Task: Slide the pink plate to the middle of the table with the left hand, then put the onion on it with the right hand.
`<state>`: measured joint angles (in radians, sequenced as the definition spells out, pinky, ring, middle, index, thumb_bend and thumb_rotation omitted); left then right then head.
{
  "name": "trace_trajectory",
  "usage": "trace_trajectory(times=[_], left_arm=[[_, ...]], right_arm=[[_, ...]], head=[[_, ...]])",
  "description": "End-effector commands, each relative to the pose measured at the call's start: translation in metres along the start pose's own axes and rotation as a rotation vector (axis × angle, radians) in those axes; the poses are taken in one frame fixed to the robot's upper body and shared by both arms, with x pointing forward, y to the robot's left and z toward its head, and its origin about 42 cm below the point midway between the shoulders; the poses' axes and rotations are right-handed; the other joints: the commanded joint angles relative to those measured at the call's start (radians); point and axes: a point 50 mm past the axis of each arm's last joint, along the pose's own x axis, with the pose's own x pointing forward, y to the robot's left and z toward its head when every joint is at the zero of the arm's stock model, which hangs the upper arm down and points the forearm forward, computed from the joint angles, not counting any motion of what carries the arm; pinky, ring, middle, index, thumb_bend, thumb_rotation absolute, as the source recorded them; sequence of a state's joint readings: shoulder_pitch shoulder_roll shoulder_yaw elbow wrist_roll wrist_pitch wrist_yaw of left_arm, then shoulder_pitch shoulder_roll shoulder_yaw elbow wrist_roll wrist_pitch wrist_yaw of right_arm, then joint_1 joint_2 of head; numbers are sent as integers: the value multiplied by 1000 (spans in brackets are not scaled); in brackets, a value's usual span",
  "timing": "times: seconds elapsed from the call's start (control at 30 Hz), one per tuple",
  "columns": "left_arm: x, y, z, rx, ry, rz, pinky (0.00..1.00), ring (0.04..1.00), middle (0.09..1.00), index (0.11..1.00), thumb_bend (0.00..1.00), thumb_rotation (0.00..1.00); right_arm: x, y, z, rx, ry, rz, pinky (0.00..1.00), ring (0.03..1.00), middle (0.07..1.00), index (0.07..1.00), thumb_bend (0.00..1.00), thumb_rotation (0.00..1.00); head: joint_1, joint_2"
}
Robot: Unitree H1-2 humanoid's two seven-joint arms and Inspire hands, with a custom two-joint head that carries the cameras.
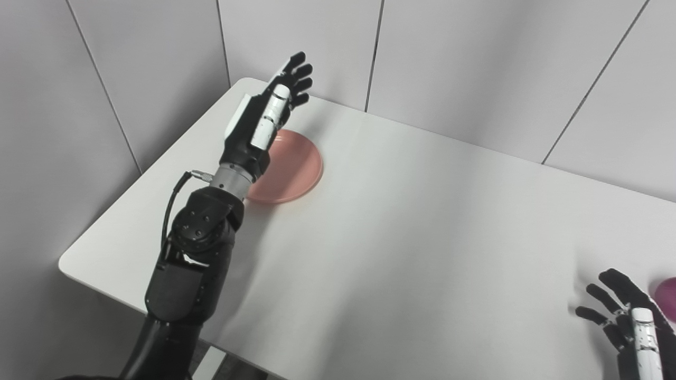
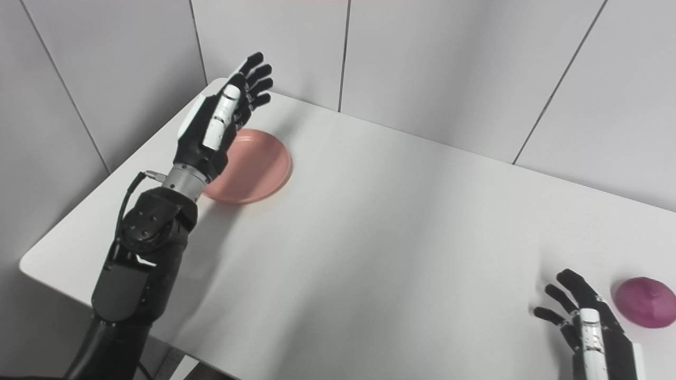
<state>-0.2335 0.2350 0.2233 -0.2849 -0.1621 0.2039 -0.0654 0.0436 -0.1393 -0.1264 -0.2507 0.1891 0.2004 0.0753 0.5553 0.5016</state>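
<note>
Hovering left hand [image 2: 216, 119] over pink plate [image 2: 259, 166]; no writing legible

No readable text, labels, brand names, numbers or signs anywhere in either view, nothing legible on the walls, the surface, or anything on it

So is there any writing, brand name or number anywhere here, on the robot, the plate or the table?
None that can be read. The pink plate, the purple onion, the white table and the grey wall panels are all plain. The left hand and right hand show only black and white casing, with no lettering visible.
</note>
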Motion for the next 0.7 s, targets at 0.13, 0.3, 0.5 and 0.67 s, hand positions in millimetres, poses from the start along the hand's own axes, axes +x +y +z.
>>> trace_trajectory(times=[0.13, 0.3, 0.5, 0.67], left_arm=[[18, 9, 16, 9, -68, 19, 902, 912, 916, 898, 421, 1000], [23, 16, 13, 12, -63, 37, 901, 910, 910, 885, 410, 1000], [33, 26, 9, 16, -45, 58, 890, 905, 909, 878, 385, 1000], [39, 36, 8, 23, -37, 93, 881, 895, 900, 869, 369, 1000]], right_arm=[[5, -2, 14, -1, -58, 11, 582, 770, 810, 753, 770, 734], [5, -3, 13, 4, -56, 10, 591, 776, 811, 754, 768, 727], [3, -3, 12, -1, -55, 12, 634, 797, 828, 774, 740, 748], [4, -2, 13, 1, -52, 11, 664, 813, 840, 782, 750, 738]], head=[[0, 2], [6, 2], [9, 2], [11, -1]])
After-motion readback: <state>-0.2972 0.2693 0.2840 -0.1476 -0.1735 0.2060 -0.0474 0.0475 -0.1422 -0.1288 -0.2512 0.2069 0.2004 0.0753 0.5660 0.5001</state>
